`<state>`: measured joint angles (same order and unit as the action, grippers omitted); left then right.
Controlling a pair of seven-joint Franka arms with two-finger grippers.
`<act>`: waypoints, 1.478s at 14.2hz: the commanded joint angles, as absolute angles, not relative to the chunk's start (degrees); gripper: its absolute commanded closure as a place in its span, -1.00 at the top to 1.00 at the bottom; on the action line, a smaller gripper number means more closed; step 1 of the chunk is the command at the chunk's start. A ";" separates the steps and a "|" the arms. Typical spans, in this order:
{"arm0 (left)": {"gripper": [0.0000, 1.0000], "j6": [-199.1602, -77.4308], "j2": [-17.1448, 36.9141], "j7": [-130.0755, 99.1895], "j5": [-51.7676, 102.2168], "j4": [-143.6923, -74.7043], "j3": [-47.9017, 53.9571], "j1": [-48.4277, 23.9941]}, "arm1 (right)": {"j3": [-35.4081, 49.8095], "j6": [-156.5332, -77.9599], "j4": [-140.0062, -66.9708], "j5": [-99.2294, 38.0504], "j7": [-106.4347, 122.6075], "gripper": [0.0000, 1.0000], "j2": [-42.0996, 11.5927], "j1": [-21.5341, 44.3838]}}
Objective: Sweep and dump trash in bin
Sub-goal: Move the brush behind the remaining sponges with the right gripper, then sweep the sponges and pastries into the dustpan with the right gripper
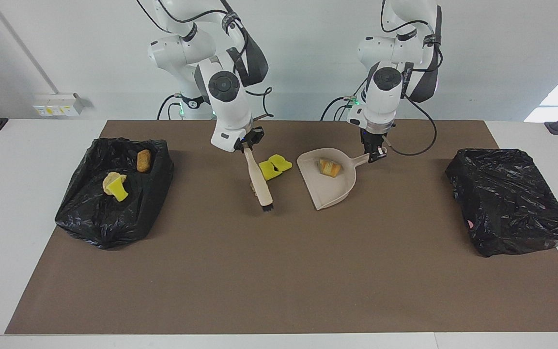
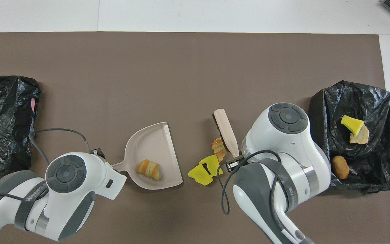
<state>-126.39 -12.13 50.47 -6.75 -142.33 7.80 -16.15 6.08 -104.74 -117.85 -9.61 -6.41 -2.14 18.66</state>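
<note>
Presently right gripper [image 1: 246, 145] clenched on brush [image 1: 259, 182], left gripper [image 1: 375, 154] clenched on dustpan [image 1: 330, 186] handle; one pastry [image 1: 329, 166] in pan, sponge wedges [image 1: 274, 167] and pastry [image 2: 219, 147] beside brush, three bits in bin [image 1: 114, 191]; likely light, soft, rolling, best pushed low.

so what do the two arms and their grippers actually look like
Both arms are glossy white with rounded shells and dark grey joint bands and round dark grey caps. Loose black cables loop along each. The left arm carries grey lettering on a band near its wrist; the right arm has similar lettering. Green lights glow at both bases. The left gripper and right gripper are small and black.
</note>
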 commanded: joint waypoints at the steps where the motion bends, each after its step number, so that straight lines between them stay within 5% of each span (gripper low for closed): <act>1: -1.00 -126.48 -13.71 49.13 -9.40 -143.70 7.65 -16.70 | 6.68 -108.44 -126.36 -8.61 -10.71 -1.00 3.67 17.93; 5: -1.00 -126.82 -13.89 49.04 -9.93 -143.79 7.65 -17.66 | 6.85 -114.86 -137.27 -9.31 -13.69 -1.00 10.27 18.19; 10: -1.00 -126.91 -13.89 48.96 -10.72 -143.79 7.73 -17.67 | 7.03 -114.96 -140.44 -11.60 -26.08 -1.00 12.91 22.22; 15: -1.00 -126.91 -13.89 48.87 -10.72 -143.79 7.73 -17.58 | 7.21 -120.40 -142.30 -11.69 -27.34 -1.00 11.43 25.48; 21: -1.00 -127.00 -13.89 48.87 -10.72 -143.79 7.73 -17.31 | 7.38 -124.54 -135.54 -17.65 -32.95 -1.00 3.88 32.51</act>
